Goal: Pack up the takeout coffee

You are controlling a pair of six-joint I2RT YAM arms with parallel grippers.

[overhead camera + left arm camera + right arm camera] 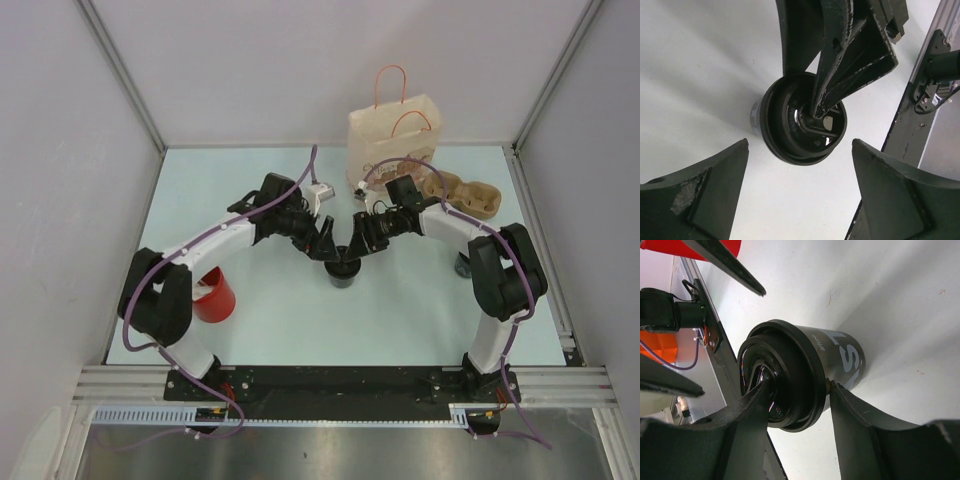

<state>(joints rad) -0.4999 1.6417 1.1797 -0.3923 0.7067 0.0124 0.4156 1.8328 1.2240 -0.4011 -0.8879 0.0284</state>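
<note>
At the centre of the pale table (280,330), a black paper coffee cup (343,278) is shown standing upright, capped with a black plastic lid (785,131) and marked with white lettering on its wall. The right end effector (797,390) is seen closed partway across the rim of the cup: one finger is pressed into the recessed top of the lid, and the other is set against the outer wall just under the lid's edge, so that the cup is pinched between them. The left end effector (800,200) is held wide apart just beside the cup, on the side opposite the right one. Nothing is gripped in it, and its two fingers are seen clear of the lid on either side. A tan paper carrier bag with orange handles (393,140) is set upright at the far edge of the table. A brown moulded cardboard cup tray (470,195) is laid just beside the bag, to its right, and is partly hidden by the right arm. A red cup (215,295) is placed near the left arm's elbow, well apart from the coffee cup.
</note>
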